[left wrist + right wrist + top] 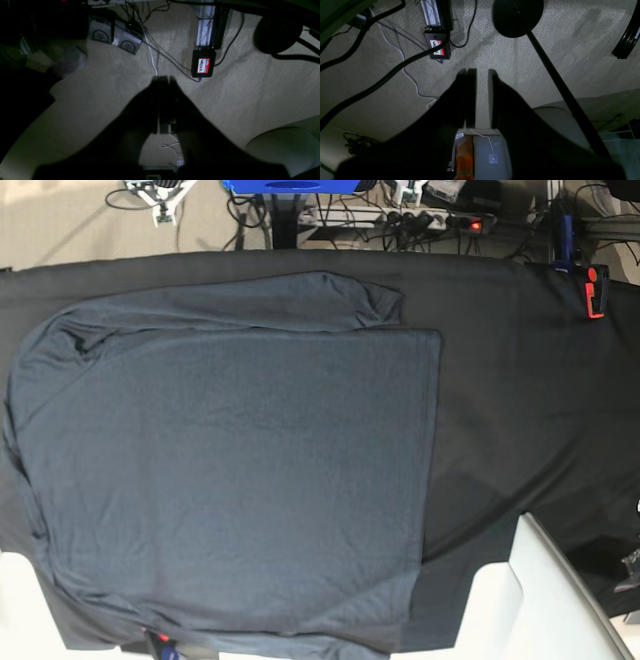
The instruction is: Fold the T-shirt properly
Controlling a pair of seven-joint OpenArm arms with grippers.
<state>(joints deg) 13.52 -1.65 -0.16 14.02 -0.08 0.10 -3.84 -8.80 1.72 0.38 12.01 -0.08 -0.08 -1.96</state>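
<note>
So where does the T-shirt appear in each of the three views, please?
Left wrist: not in it, only carpet floor.
Right wrist: not in it, also floor.
Base: the T-shirt covers the left and centre of the table cloth.
Shared landmark, wrist views only: the black box with red label.

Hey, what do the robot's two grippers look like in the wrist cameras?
Both are near-black silhouettes. The left gripper and right gripper each have two flat, square-tipped fingers widening into a broad dark body. No markings, sleeves or cables on them can be made out.
</note>
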